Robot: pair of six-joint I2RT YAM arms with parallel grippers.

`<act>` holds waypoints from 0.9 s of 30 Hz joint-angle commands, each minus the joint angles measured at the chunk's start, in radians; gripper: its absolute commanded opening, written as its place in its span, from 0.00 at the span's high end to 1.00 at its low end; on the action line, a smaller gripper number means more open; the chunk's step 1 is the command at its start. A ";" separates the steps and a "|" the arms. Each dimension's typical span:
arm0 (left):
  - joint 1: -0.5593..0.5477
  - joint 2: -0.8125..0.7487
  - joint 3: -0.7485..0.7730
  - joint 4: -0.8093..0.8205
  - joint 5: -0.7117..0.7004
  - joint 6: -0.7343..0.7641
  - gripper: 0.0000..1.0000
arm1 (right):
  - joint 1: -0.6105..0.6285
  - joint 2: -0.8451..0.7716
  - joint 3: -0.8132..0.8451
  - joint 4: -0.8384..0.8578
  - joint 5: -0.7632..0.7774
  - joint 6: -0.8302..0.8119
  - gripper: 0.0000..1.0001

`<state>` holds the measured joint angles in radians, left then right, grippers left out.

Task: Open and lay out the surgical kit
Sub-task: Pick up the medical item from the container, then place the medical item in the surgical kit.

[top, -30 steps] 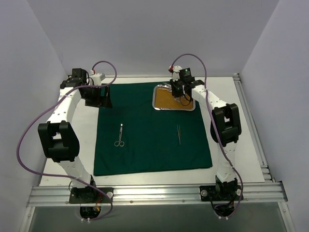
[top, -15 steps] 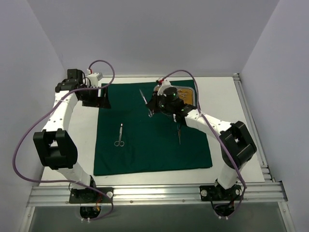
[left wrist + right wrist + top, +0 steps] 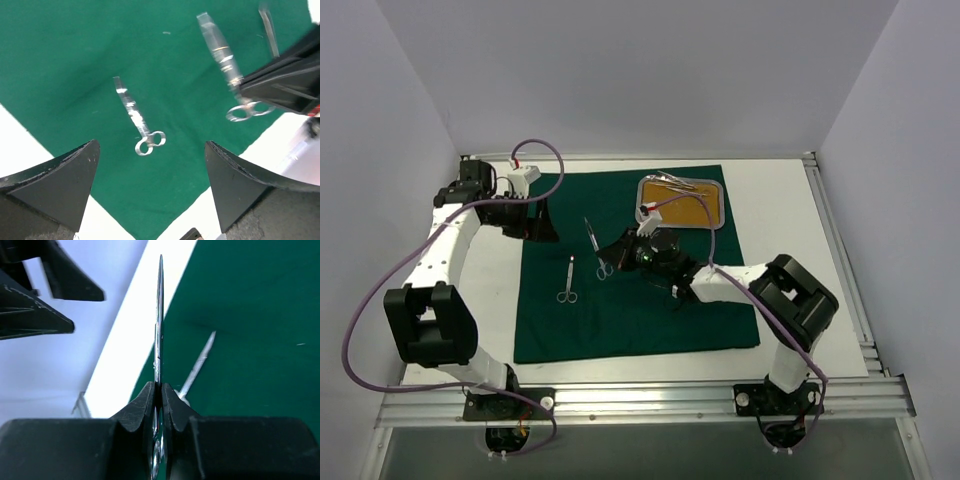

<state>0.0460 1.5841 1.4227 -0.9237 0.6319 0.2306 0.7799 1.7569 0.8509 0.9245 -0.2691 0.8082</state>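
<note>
While the right hand (image 3: 623, 250) is clamped on a pair of scissors (image 3: 593, 238), blades pointing far and seemingly clear of the green cloth (image 3: 620, 320), the step in hand reads as setting this pair down beside the one already laid. That other pair (image 3: 567, 281) lies flat on the left part of the cloth, rings near, tip far. The held pair hangs just to its right, apart from it. Wrist view: the fingers pinch the shank edge-on just past the rings, blades closed. Left hand (image 3: 532, 218) hovers over the far-left corner of the cloth, fingers spread, nothing between them. Tray (image 3: 717, 207) sits on the far-right part of the cloth with a few slim tools (image 3: 672, 181) at its far rim, count not clear. Judgement: lower until the scissors lie flat rather than on edge, keep them parallel to the laid pair with a gap between, and let go only once they touch the cloth. Risk: a release from height could bounce or skew them into the neighbour, and dragging could ruck the cloth.
</note>
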 commanded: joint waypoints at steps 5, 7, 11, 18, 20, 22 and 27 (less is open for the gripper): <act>-0.086 -0.023 -0.091 0.152 0.264 0.044 0.03 | 0.053 0.009 -0.001 0.275 0.014 0.071 1.00; -0.116 0.005 -0.113 0.175 0.288 0.036 0.03 | 0.053 0.006 -0.015 0.290 0.016 0.074 1.00; -0.127 0.043 -0.113 0.201 0.367 0.021 0.08 | 0.053 0.006 -0.027 0.301 0.013 0.075 1.00; -0.124 0.016 -0.148 0.316 0.426 -0.048 0.33 | 0.053 0.007 -0.029 0.327 -0.001 0.078 1.00; -0.127 -0.001 -0.172 0.353 0.414 -0.066 0.36 | 0.053 0.015 -0.026 0.335 -0.013 0.080 1.00; -0.127 -0.001 -0.174 0.362 0.423 -0.074 0.37 | 0.053 0.022 -0.019 0.350 -0.019 0.085 1.00; -0.129 0.017 -0.166 0.365 0.423 -0.092 0.39 | 0.053 0.035 -0.015 0.373 -0.039 0.095 1.00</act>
<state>-0.0795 1.6260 1.2472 -0.6209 1.0149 0.1535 0.8318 1.7824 0.8146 1.1797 -0.2756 0.8932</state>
